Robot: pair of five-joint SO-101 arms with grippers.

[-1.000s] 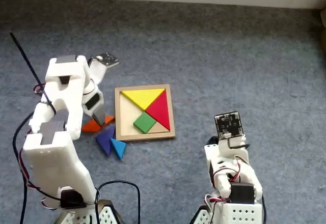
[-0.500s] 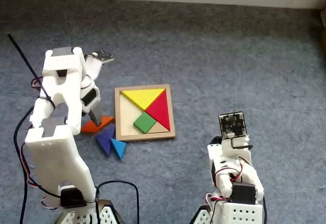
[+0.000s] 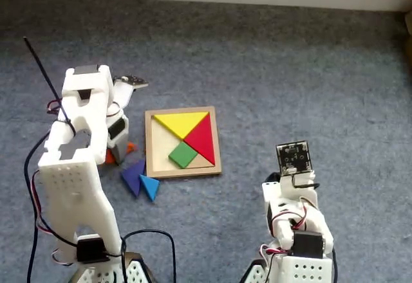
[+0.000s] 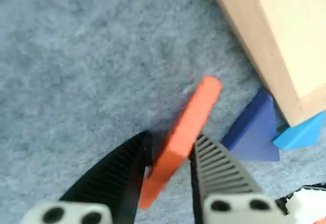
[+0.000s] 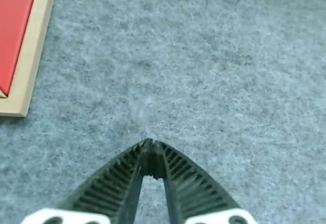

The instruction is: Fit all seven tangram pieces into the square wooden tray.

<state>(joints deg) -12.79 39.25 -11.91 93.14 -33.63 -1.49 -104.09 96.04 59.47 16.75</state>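
While my left tool (image 4: 173,143) closes on the orange piece (image 4: 201,101), tilted, just off the tray (image 3: 149,143)'s left rim, the dk-blue piece (image 3: 133,175) & lt-blue piece (image 3: 149,186) lie on the carpet (image 3: 290,71) by the tray's near-left corner. The yellow piece (image 3: 177,123), red piece (image 3: 203,138) & green piece (image 3: 183,155) sit in the tray. My right tool (image 5: 148,155) is closed tight w/ nothing in it, over the carpet.

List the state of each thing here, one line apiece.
Left end effector, closing on the orange piece.
Orange piece, between the closing fingers, tilted on edge.
Right end effector, shut, empty.
Square wooden tray, partly filled.
Yellow triangle, flat in the tray.
Red triangle, flat in the tray.
Green square, flat in the tray.
Dark blue piece, loose on the carpet, outside the tray.
Light blue triangle, loose on the carpet, outside the tray.
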